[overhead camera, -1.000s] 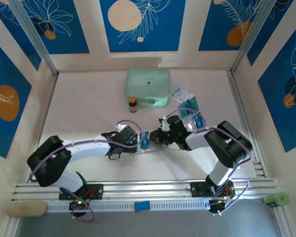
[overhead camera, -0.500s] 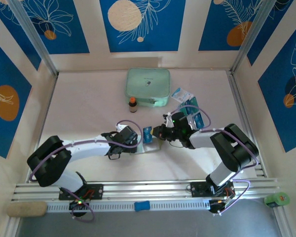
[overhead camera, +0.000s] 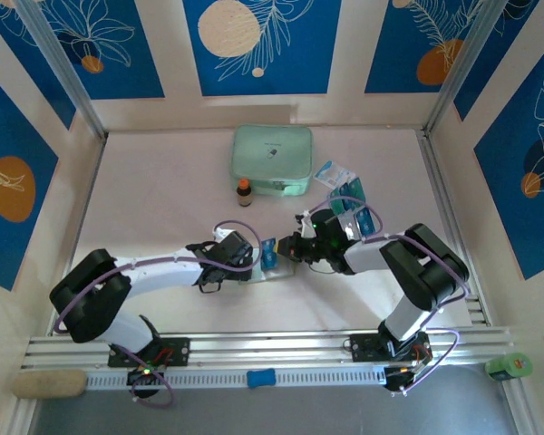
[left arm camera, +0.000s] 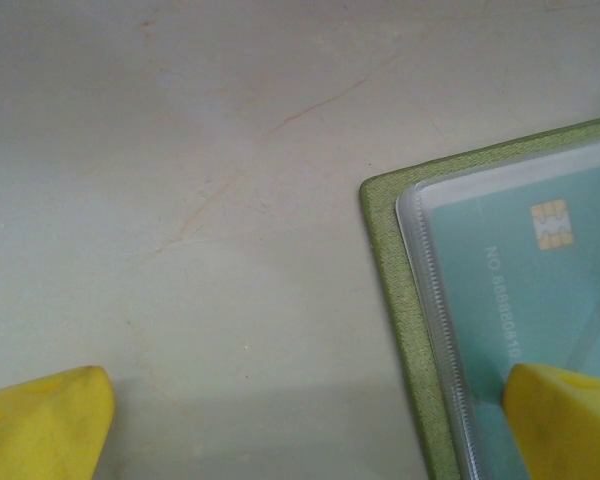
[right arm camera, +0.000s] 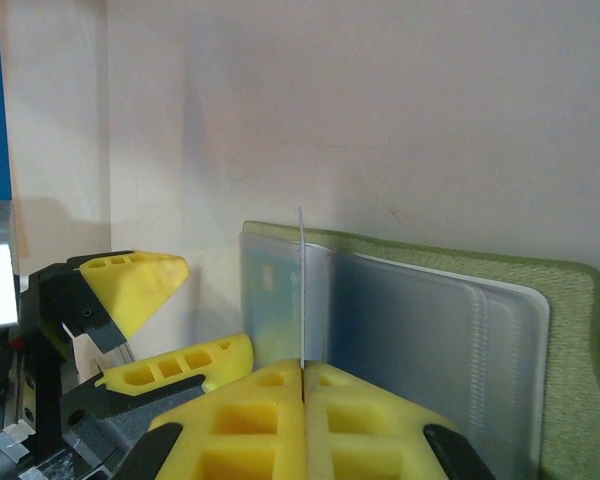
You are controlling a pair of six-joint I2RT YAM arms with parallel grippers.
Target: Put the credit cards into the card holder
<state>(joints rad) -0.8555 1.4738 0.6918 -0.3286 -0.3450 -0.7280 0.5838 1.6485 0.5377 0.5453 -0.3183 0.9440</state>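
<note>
Thin teal credit card [right arm camera: 302, 290] is held tilted, seen edge-on from the R wrist cam. Its long axis runs across the way the jaws point, over the open olive-green fabric card holder [right arm camera: 570, 330]. The far end meets the seam betw. two clear plastic pockets; can't tell if it's in a slot yet. The holder lies flat on the pale tabletop [left arm camera: 180, 150], mid-table betw. the arms, w/ another teal chip card [left arm camera: 510, 290] already in a clear pocket. Right gripper [right arm camera: 302, 375] is the nearer, working arm, jaws pinched tight on the card's near edge. Prob. next: slide fwd, so edge-to-slot alignment is what counts. Left gripper [left arm camera: 305, 425] is at the holder's corner, jaws spread wide, gripping nothing; one yellow pad looks to rest on the pocket, the other is over bare table. Spare blue-teal cards [overhead camera: 355, 210] lie by the R arm.
</note>
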